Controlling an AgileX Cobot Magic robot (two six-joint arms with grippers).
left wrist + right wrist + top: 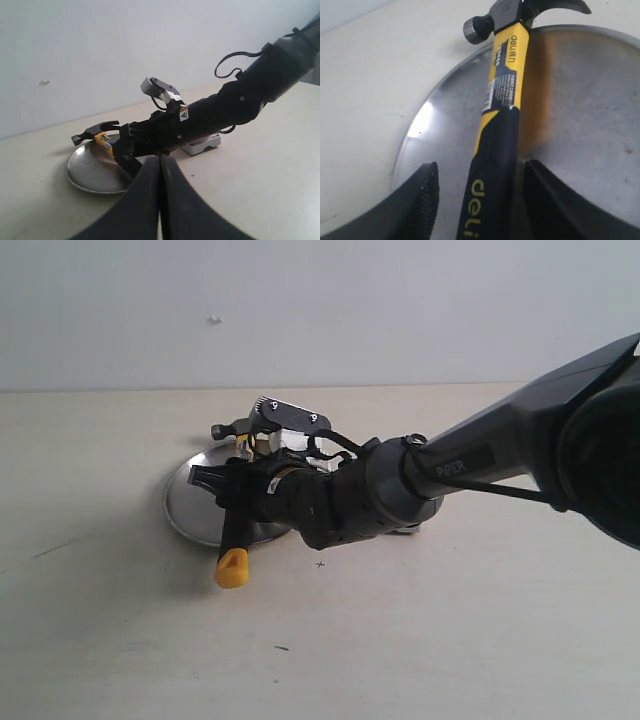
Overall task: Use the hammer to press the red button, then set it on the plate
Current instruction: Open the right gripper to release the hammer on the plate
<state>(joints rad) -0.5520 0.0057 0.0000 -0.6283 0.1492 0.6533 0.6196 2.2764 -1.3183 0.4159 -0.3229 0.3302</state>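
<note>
A: Place of the hammer (pixel 507 65)?

B: Lying lengthwise across the plate (pixel 580 100). Dark steel head out past one rim, yellow end out past the opposite rim and over the table (pixel 450 640). Yellow neck reflected in the brushed metal just beside it.

A: Pinched by the right gripper (pixel 481 167)?

B: Not pinched, as far as visible. Fingers (pixel 415 200) spread wide, one on each side of the black handle. Bare metal of the plate showing between the handle and one finger. On the other side only a narrow dark shadow, so impossible to tell whether touching or apart.

A: And the right arm itself?

B: Reaching in from the right of the exterior view and across the middle, with the wrist low over the plate.

A: State of the left gripper (pixel 160 165)?

B: Pressed together, with nothing between the two dark fingers. Facing the plate and the right arm, apart from both.

A: The red button (pixel 204 144)?

B: Only the light square base visible, on the table near the plate and under the right arm. Dome hidden behind that arm.

A: Background?

B: A plain pale wall (pixel 320 310) behind the table.
</note>
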